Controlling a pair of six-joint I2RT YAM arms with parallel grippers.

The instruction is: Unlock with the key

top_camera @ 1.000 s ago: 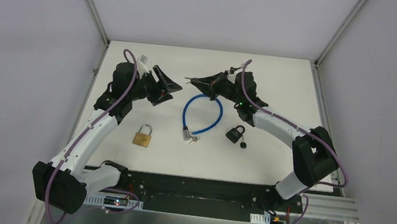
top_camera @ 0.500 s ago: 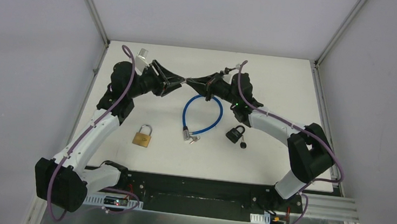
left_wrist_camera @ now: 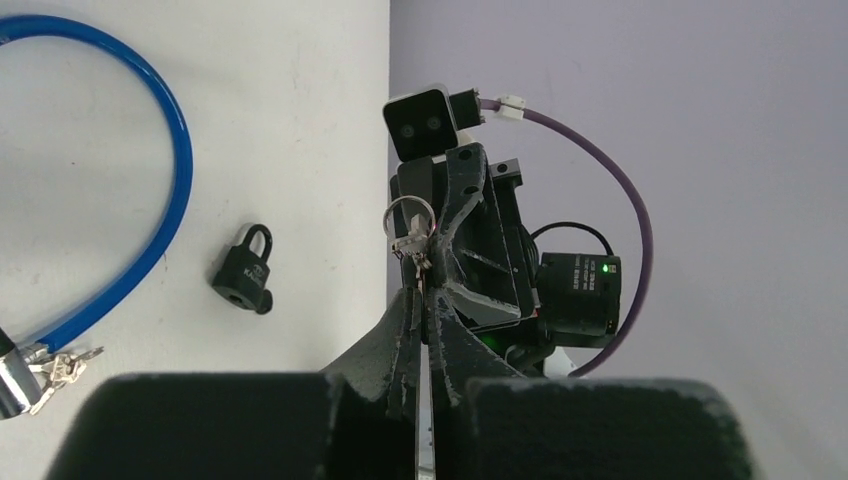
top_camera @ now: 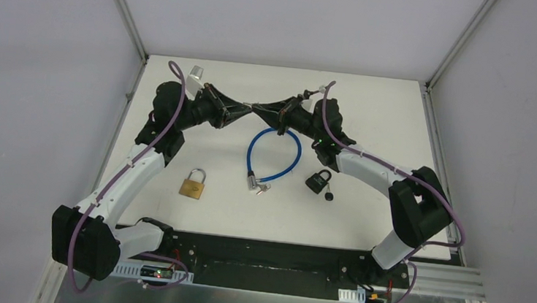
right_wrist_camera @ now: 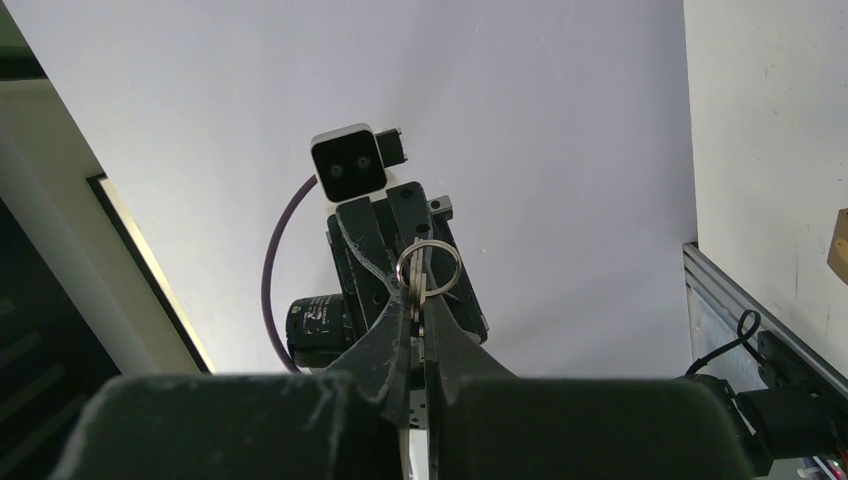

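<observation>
- Mid-handover above the far middle of the table [top_camera: 372, 109]: the left gripper [top_camera: 246, 108] and right gripper [top_camera: 260, 109] meet tip to tip, each with its jaws pinched shut on the key [left_wrist_camera: 416, 248], whose ring [right_wrist_camera: 428, 268] stands clear between the two.
- The key hangs in the air between the tips, well apart from every lock.
- Three locks lie on the table nearer the arms: a brass padlock [top_camera: 192, 184] to the left, a black padlock [top_camera: 318, 181] to the right and a blue cable lock [top_camera: 274, 156] between them. None is held, and both padlocks' shackles look closed.
- Progress looks early. The key is up and being passed, but it has yet to reach a keyhole; the right gripper's release, the carry to a lock, the insertion and the turn all appear to remain. Which lock is meant cannot be told.
- A second ago the left gripper gaped wide, short of the right one. Half a second ago it had reached the key with its jaws part open. Now it is clamped shut.
- The right gripper has stayed closed throughout, edging slightly left; the locks have not moved.
</observation>
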